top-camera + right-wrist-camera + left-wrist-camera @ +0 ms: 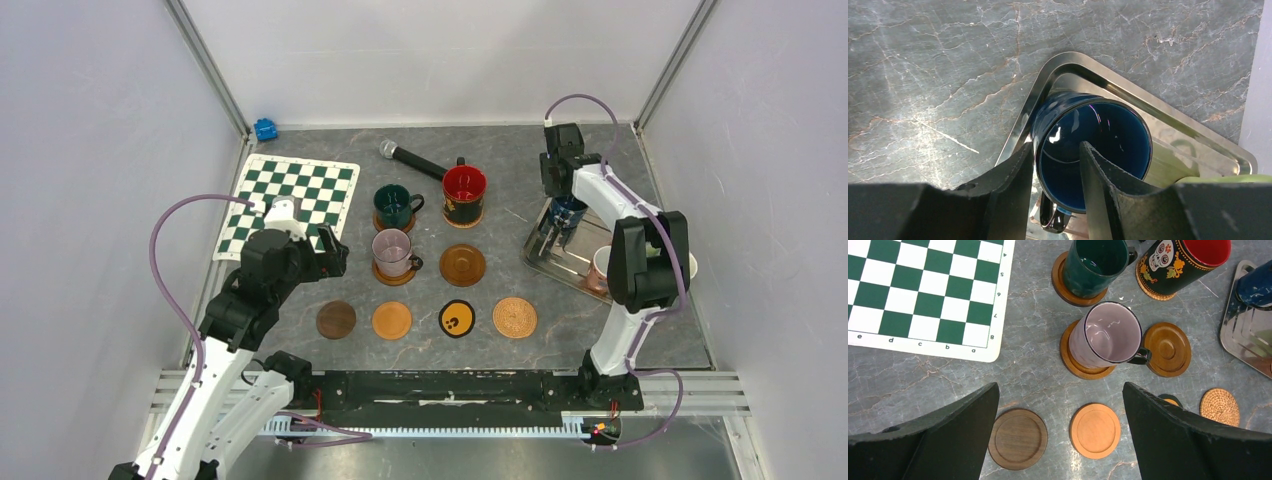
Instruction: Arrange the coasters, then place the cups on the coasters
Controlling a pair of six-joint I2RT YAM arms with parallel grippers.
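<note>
Right wrist view: the right gripper (1055, 150) is partly closed, one dark finger inside the dark blue mug (1113, 130) and one outside. Together they straddle its glossy wall close to the handle. The mug stands upright, mouth toward the camera, in a rounded corner of a shiny steel tray (1073, 59); whether its base touches the tray is hard to tell. Free coasters lie to the robot's left of the tray: a grooved brown wood coaster (462, 264) nearest, a woven tan coaster (514, 317) closer to the arm bases. The left gripper (1060, 387) is spread wide and empty, hovering near a corner of the chessboard.
</note>
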